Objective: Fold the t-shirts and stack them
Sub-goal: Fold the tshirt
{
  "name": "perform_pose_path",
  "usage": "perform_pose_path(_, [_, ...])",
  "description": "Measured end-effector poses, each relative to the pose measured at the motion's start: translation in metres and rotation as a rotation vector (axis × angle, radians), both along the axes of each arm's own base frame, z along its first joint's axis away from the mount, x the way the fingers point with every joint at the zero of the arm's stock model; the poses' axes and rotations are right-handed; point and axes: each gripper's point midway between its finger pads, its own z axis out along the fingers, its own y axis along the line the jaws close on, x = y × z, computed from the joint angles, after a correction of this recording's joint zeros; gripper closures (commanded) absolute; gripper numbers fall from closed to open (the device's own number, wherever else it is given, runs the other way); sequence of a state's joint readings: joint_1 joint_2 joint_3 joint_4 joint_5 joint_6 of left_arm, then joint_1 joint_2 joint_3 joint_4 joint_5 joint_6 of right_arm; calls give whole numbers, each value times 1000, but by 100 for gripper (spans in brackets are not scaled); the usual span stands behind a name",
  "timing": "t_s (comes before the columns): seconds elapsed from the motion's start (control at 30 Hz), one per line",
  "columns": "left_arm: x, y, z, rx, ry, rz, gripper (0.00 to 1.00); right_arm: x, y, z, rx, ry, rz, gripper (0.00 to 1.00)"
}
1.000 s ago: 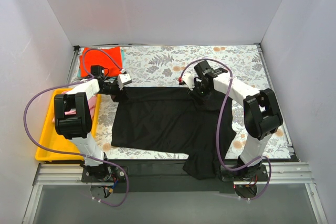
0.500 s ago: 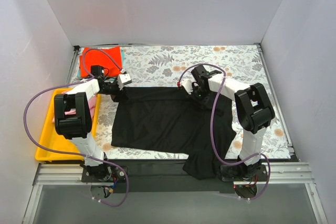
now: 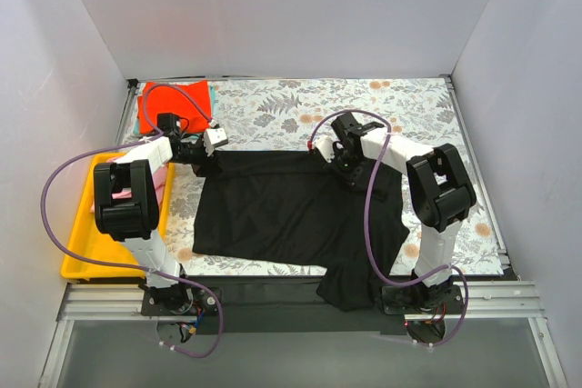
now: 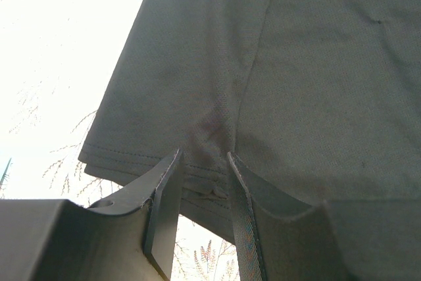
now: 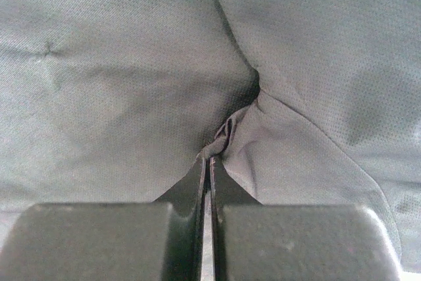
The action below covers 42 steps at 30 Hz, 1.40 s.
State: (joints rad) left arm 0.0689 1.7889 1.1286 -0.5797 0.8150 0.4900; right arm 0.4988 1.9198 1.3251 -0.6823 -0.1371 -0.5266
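The large black cloth t-shirt (image 3: pixel 291 215) lies spread on the floral-clothed bench (image 3: pixel 409 102), its near edge drooping off the front. The left gripper (image 4: pixel 204 162) has its jaws part open at the far-left hem. The right gripper (image 5: pixel 209 161) has its jaws clenched on a pinched pucker at far right. Only the far edge's right side is held, likely to fold that edge over evenly.

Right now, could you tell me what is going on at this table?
Both arms are handling the black shirt, which is spread on the table. The left gripper is open over a hemmed edge at its far left corner. The right gripper is shut on a pinch of cloth near the far right edge. A red shirt lies in the far left corner, beyond a yellow tray.
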Motion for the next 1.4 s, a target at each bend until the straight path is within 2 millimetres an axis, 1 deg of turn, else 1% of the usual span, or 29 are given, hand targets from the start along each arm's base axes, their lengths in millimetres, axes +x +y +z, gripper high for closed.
perform_pose_path(0.07, [0, 0, 0, 0, 1, 1, 68, -2, -1, 3, 0, 1, 0, 99])
perform_pose_path(0.13, [-1, 0, 1, -3, 10, 5, 68, -4, -1, 10, 8, 1, 2, 99])
perform_pose_path(0.27, [4, -1, 10, -14, 7, 10, 68, -10, 4, 26, 39, -8, 14, 99])
perform_pose_path(0.4, [12, -3, 22, -30, -9, 13, 68, -18, 9, 27, 51, 12, 28, 99])
perform_pose_path(0.5, [12, -4, 24, -35, -6, 12, 68, -26, 9, 24, 46, 36, 33, 99])
perform_pose_path(0.57, [10, -4, 24, -36, 3, 9, 68, -31, 7, 21, 38, 54, 32, 85])
perform_pose_path(0.63, [7, -4, 23, -36, 12, 5, 68, -34, 6, 20, 33, 65, 30, 80])
perform_pose_path(0.67, [6, -4, 23, -34, 14, 2, 69, -36, 6, 19, 31, 71, 29, 75])
perform_pose_path(0.77, [3, -4, 21, -29, 20, -10, 70, -40, 4, 19, 29, 90, 23, 68])
perform_pose_path(0.93, [-2, -2, 16, 10, 18, -36, 78, -44, 0, 24, 33, 109, 12, 68])
perform_pose_path(1.0, [-5, -2, 11, 35, 15, -54, 83, -41, -6, 33, 41, 87, -4, 69])
perform_pose_path(1.1, [-15, -3, -2, 69, 32, -80, 84, -33, -19, 48, 48, 38, -25, 69])
perform_pose_path(1.17, [-19, -3, -7, 90, 39, -90, 84, -32, -32, 56, 42, 5, -42, 68])
perform_pose_path(1.2, [-20, -3, -8, 99, 40, -95, 82, -31, -41, 57, 32, -5, -52, 68])
perform_pose_path(1.27, [-19, -2, -11, 123, 33, -103, 80, -31, -56, 56, 8, -11, -74, 66])
perform_pose_path(1.4, [-18, 4, -15, 167, 23, -111, 78, -39, -84, 40, -55, 25, -116, 66])
